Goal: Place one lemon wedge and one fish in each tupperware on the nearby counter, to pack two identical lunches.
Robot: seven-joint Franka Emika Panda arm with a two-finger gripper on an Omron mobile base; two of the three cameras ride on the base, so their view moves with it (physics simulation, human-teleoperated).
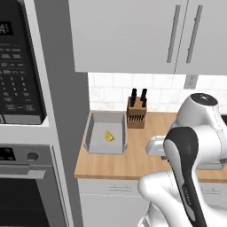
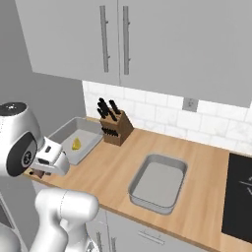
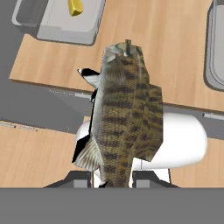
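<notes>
My gripper (image 3: 113, 178) is shut on a brown striped fish (image 3: 127, 113), which stands up along the hand view. The hand hangs over the front edge of the wood counter (image 2: 118, 167), near its left end. The left tupperware (image 2: 88, 129) is a grey tray holding one yellow lemon wedge (image 2: 76, 143). In the left base view the same tupperware (image 1: 95, 135) and lemon wedge (image 1: 108, 136) sit left of my arm. A second tupperware (image 2: 183, 170) stands empty in the middle of the counter. From the hand, the lemon wedge (image 3: 75, 6) lies at top left.
A wooden knife block (image 2: 114, 125) stands against the tiled wall between the two trays. The black stovetop (image 2: 238, 197) is at the far right. Wall cabinets hang above, and a microwave and oven column (image 1: 22, 111) flanks the counter's left end.
</notes>
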